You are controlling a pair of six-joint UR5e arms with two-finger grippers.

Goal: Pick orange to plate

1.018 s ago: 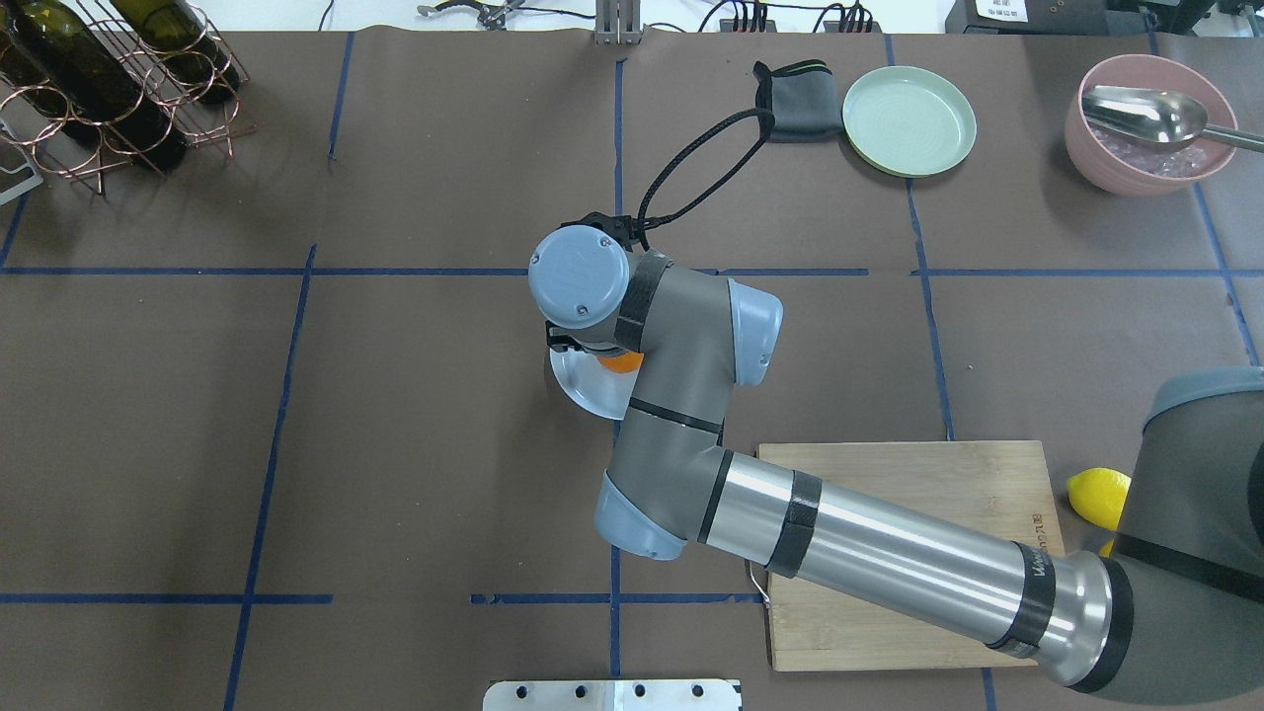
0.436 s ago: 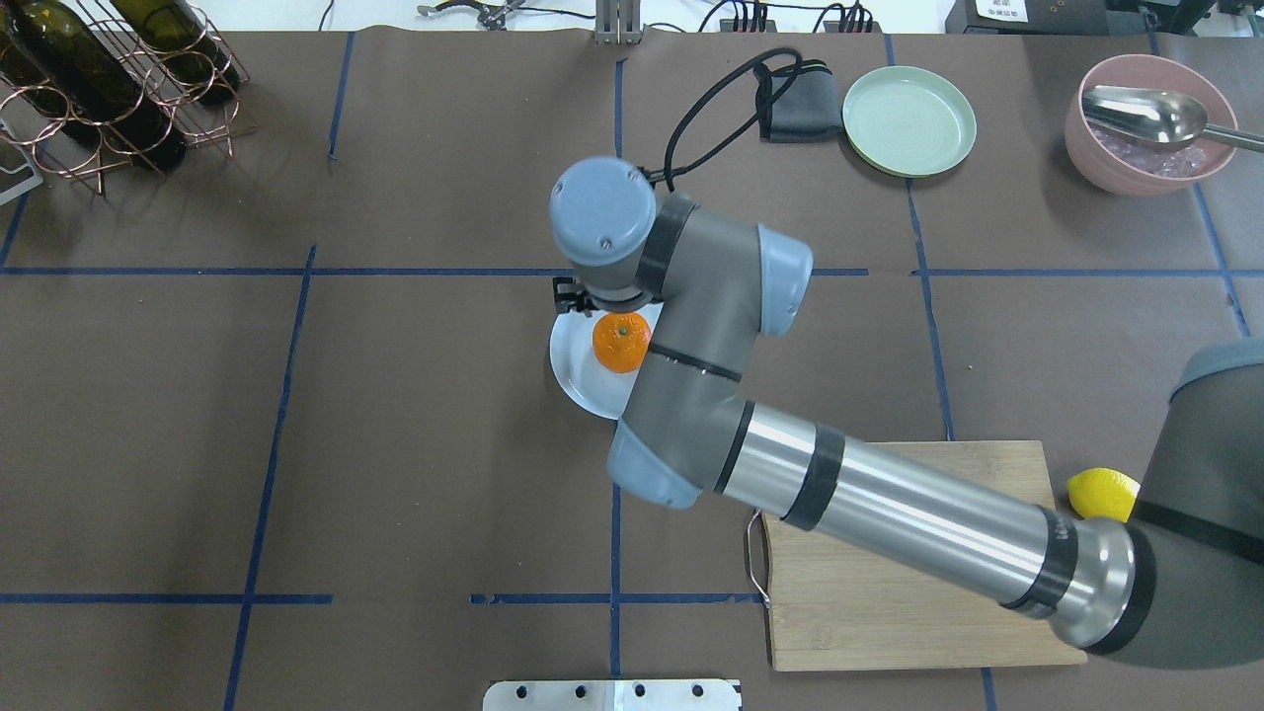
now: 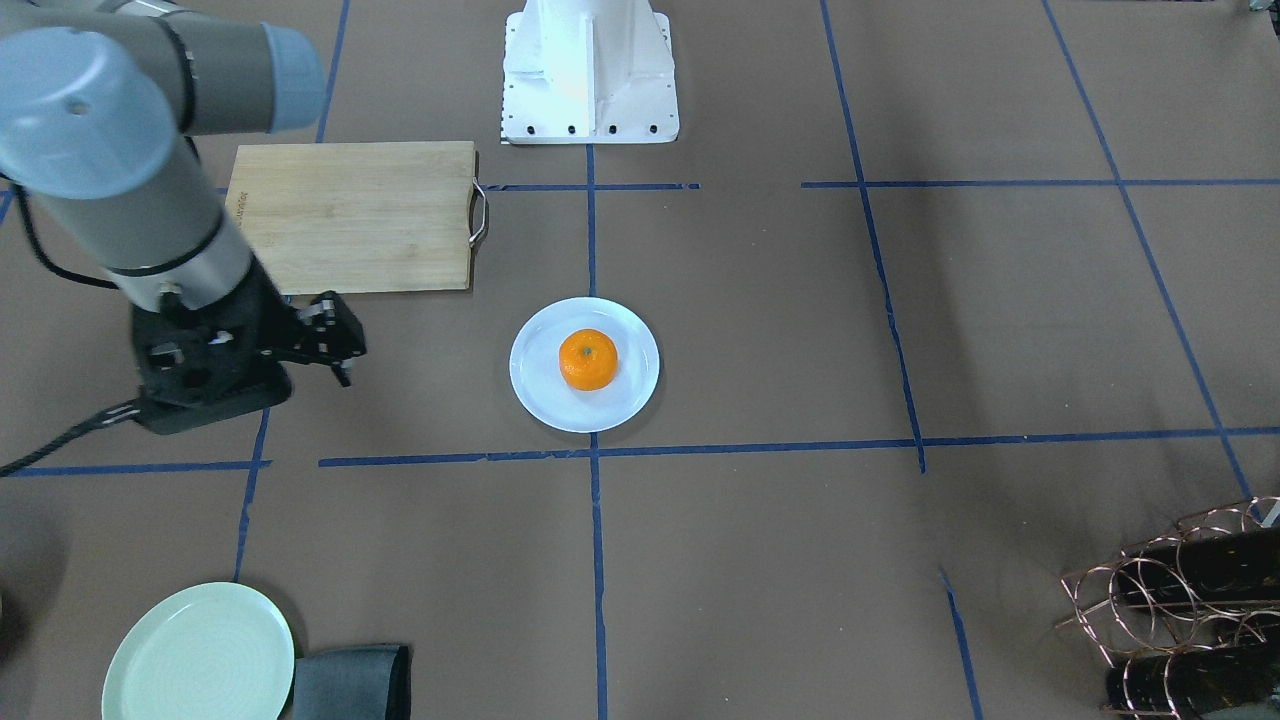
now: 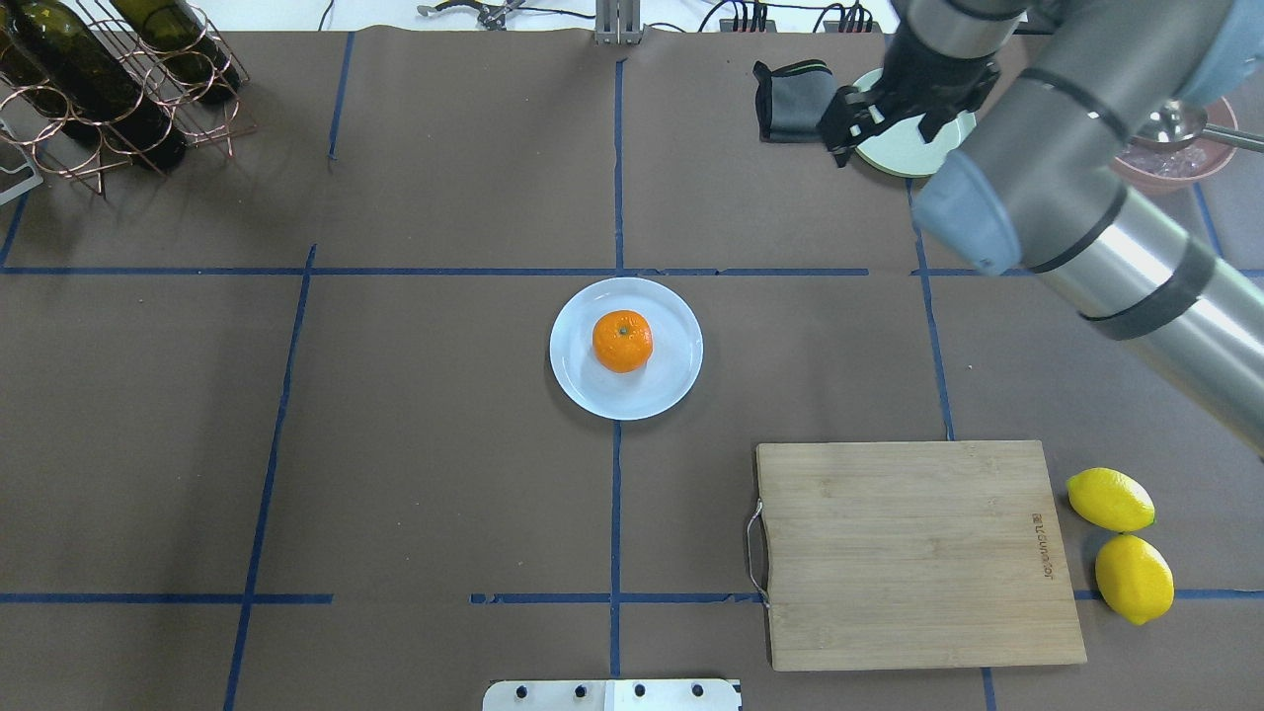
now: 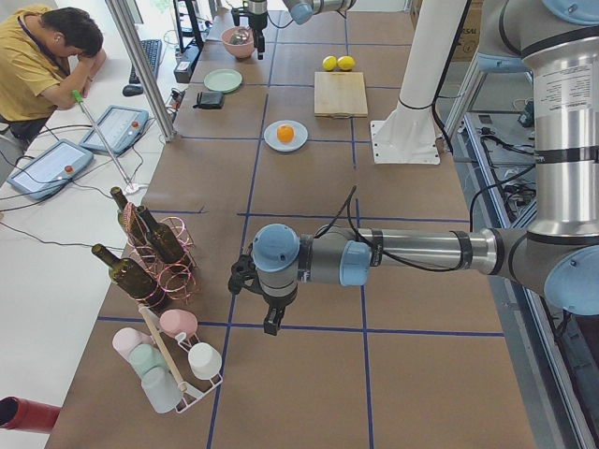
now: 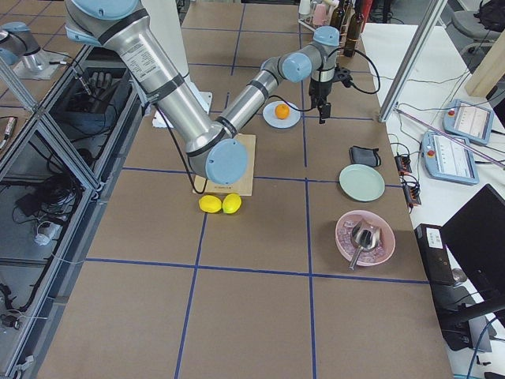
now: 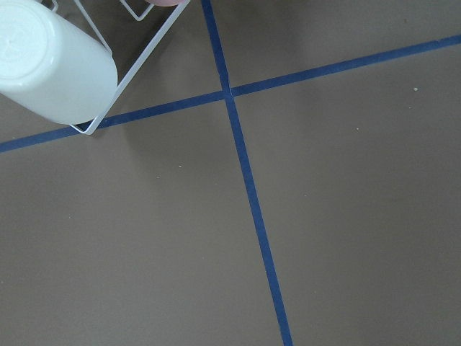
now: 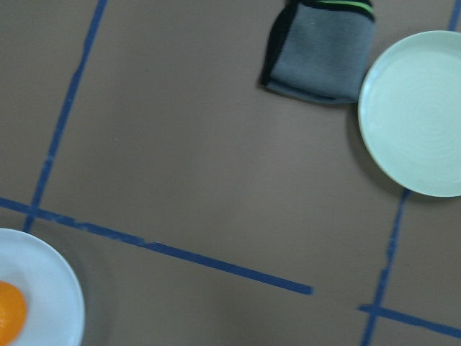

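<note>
The orange lies near the middle of the pale bluish-white plate at the table's centre, stem dimple up, and nothing touches it. The front-facing view shows the same orange on the plate. My right gripper hangs open and empty well off to the back right, above the edge of the pale green plate; in the front-facing view the right gripper is left of the plate. My left gripper shows only in the exterior left view, far from the plate, and is empty.
A pale green plate and a folded grey cloth sit at the back right. A pink bowl with a metal scoop is beyond them. A wooden cutting board and two lemons lie near right. A wine rack stands back left.
My right arm has swung away from the plate toward the back right, uncovering it. The orange stays behind on the plate, free of the gripper.
</note>
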